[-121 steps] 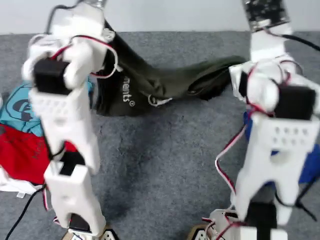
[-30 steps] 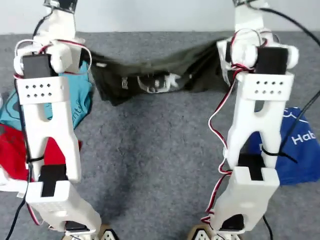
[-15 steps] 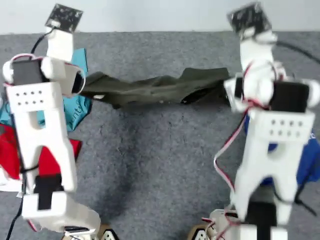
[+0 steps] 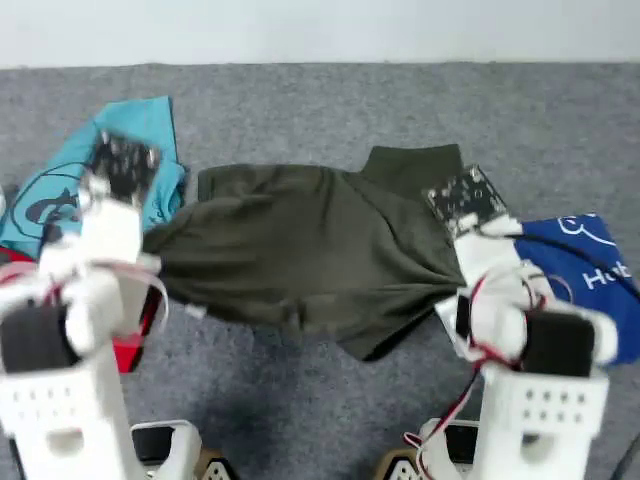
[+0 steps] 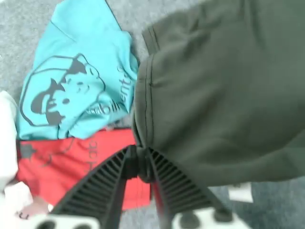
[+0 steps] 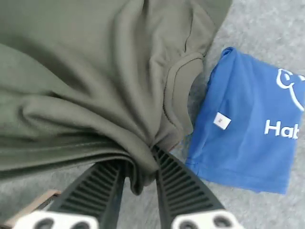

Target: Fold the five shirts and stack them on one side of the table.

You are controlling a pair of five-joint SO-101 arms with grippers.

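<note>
A dark olive shirt (image 4: 310,250) hangs spread between my two arms over the middle of the table, its far part lying on the grey cloth. My left gripper (image 5: 139,164) is shut on the olive shirt (image 5: 219,95) at its hem, on the left side. My right gripper (image 6: 138,167) is shut on a bunched fold of the olive shirt (image 6: 76,71) on the right side. A teal shirt (image 4: 120,150) and a red shirt (image 5: 76,162) lie at the left. A folded blue shirt (image 4: 585,275) lies at the right.
White cloth (image 5: 7,138) shows beside the red and teal shirts (image 5: 76,86) at the table's left edge. The folded blue shirt (image 6: 248,129) sits just beside my right gripper. Grey table cover (image 4: 330,100) is bare along the back, under a white wall.
Both arms have pulled back toward the near edge with the olive shirt, which went from a narrow stretched band at the back to a wide sheet across the middle.
</note>
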